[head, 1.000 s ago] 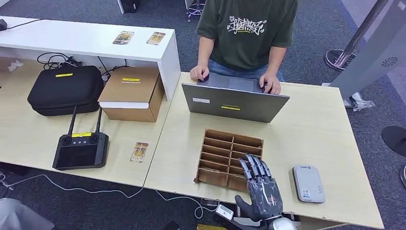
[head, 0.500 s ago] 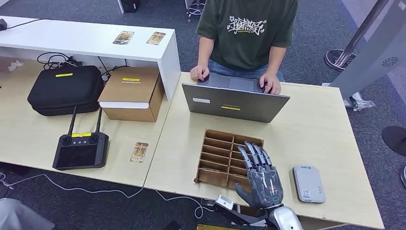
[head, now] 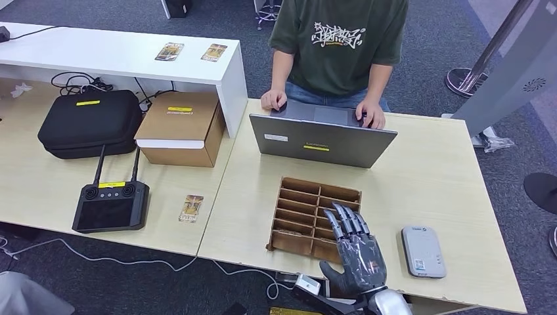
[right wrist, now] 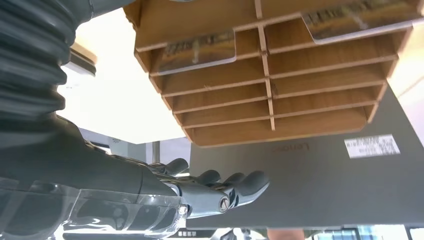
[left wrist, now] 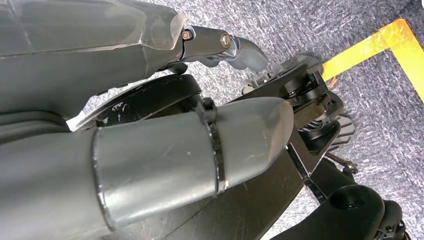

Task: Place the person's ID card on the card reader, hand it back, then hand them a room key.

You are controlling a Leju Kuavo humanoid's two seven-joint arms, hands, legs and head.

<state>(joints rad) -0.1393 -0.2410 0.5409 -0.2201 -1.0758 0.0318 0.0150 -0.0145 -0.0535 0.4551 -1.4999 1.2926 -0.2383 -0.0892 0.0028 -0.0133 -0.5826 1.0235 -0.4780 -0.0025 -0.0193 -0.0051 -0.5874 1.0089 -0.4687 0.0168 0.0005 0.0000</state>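
Bright even indoor light, soft shadows, head view sharp, right wrist view overexposed behind tabletop

i read "lenovo" on the laptop lid (right wrist: 320, 170), seen inverted from the right wrist; its white sticker's print stays illegible.

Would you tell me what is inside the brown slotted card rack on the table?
The right wrist view shows two cards in slots of the rack. The right hand covers its near right slots.

Bare tabletop (head: 420, 170) lies between laptop (head: 322, 139), slotted tray (head: 305, 210) and card reader (head: 423, 251)
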